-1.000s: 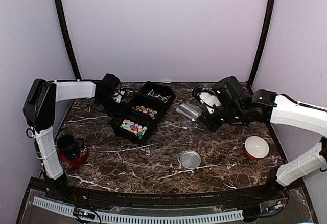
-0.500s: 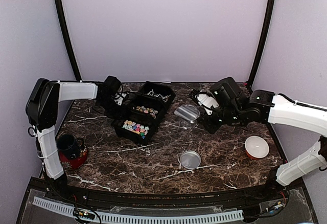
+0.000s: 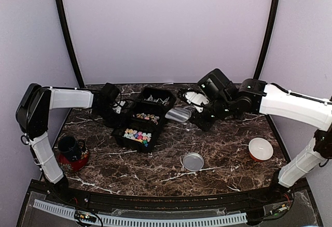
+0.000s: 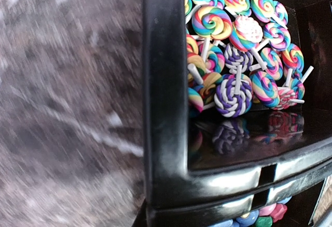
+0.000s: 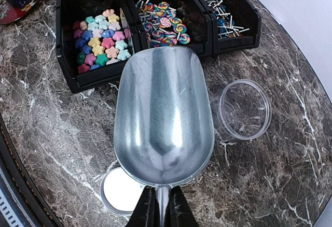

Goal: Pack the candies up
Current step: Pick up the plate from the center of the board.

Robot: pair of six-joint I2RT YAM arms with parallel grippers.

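The candies [image 5: 101, 40] are small mixed-colour sweets in the left bin of a black three-bin tray [image 5: 67, 84]; they also show in the top view [image 3: 137, 135]. The middle bin holds swirl lollipops [image 4: 233, 56]. My right gripper [image 5: 162, 206] is shut on the handle of an empty metal scoop [image 5: 163, 113] and holds it above the table, just right of the tray [image 3: 179, 114]. A clear, empty jar [image 5: 244, 109] stands to the scoop's right. Its lid [image 3: 193, 160] lies flat nearer the front. My left gripper [image 3: 111, 108] grips the tray's left rim [image 4: 163, 108]; its fingers are mostly hidden.
The tray's third bin holds small sticks [image 5: 223, 12]. A dark mug on a red saucer [image 3: 70, 149] stands at the front left. A white and orange bowl [image 3: 260, 148] sits at the right. Black frame posts rise at the back corners.
The tray has slid slightly toward the front and turned a little with my left gripper. My right arm has carried the scoop left, closer to the tray.
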